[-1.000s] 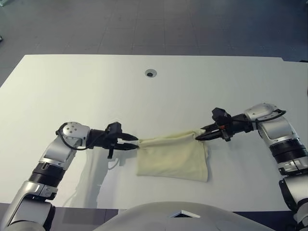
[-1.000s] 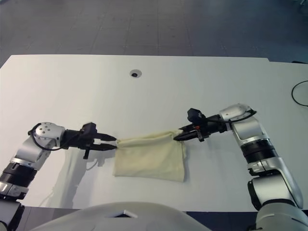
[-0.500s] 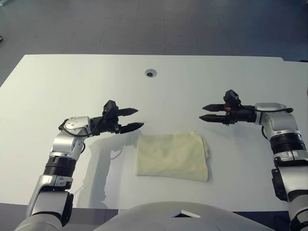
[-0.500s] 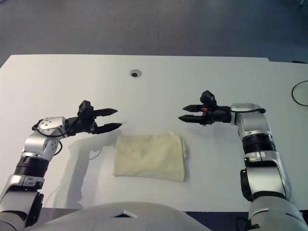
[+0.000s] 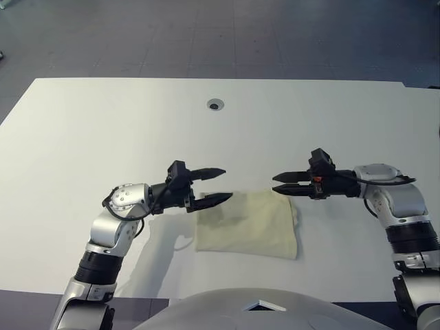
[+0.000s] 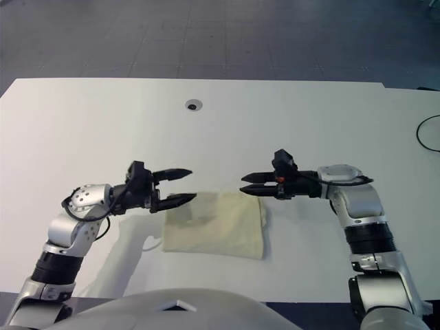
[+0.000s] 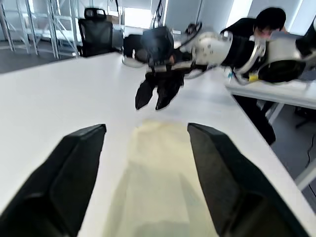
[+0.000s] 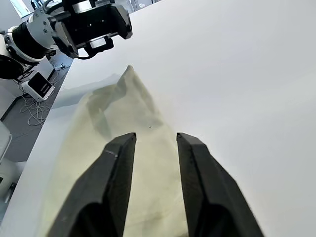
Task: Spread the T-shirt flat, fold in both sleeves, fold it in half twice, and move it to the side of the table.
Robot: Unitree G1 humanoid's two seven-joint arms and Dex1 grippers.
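Observation:
The pale yellow T-shirt lies folded into a small rectangle on the white table, near the front edge at the middle. My left gripper hovers open above the shirt's far left corner, fingers pointing right. My right gripper hovers open just beyond the shirt's far right corner, fingers pointing left. Neither touches the cloth. The left wrist view has the shirt between its dark fingers, with the right gripper beyond. In the right wrist view the shirt lies below the open fingers.
A small round hole sits in the table at the far middle. A black cable curls at the table's right edge. Bare table stretches to both sides and behind the shirt.
A few seconds ago both grippers held the shirt's far corners. They let go and drew apart, the shirt dropped flat, and now both have swung back inward over its far corners.

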